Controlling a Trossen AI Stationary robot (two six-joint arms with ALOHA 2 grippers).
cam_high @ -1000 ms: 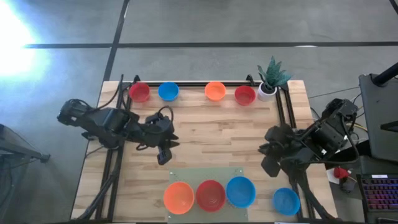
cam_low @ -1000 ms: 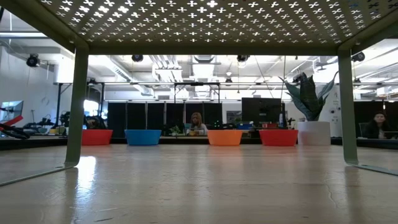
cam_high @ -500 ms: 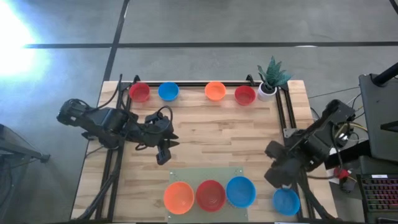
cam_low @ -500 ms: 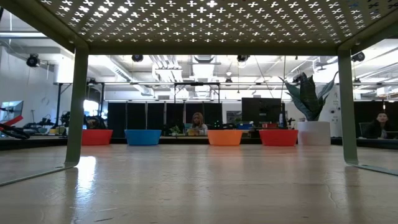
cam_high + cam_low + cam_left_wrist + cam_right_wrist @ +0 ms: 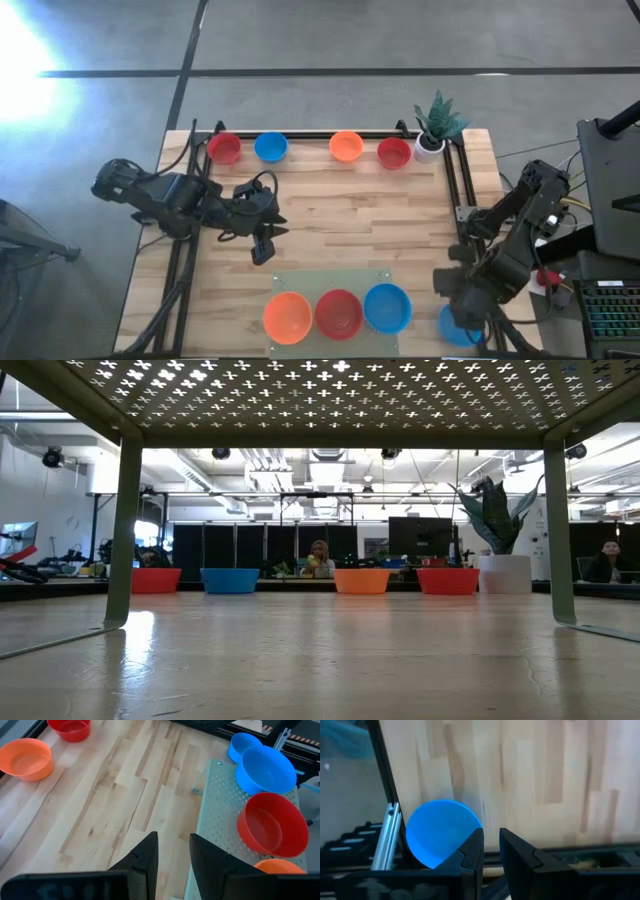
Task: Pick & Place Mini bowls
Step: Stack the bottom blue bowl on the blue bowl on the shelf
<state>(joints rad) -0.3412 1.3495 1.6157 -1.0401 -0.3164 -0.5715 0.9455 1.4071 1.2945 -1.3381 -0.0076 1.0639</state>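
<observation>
Glossy plastic bowls: you've got eight showing, all mouth-up. Three red (image 5: 225, 148), two orange (image 5: 346, 146), three blue (image 5: 270, 147). Right gripper (image 5: 466, 314), fingers nearly together, hovers above the stray blue one (image 5: 440, 839) by the table's near right corner; left gripper (image 5: 262, 242), narrowly parted, waits mid-table.

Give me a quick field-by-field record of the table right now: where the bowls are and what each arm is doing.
back row: red bowl, blue bowl, orange bowl, second red bowl
metal plate: orange plate bowl, red plate bowl, blue plate bowl
loose bowl: lone blue bowl at the near right corner, off the plate
right gripper: above the lone blue bowl, fingers narrowly apart, holding nothing
left gripper: over bare wood left of centre, fingers narrowly apart, empty
plant pot: back right corner
</observation>
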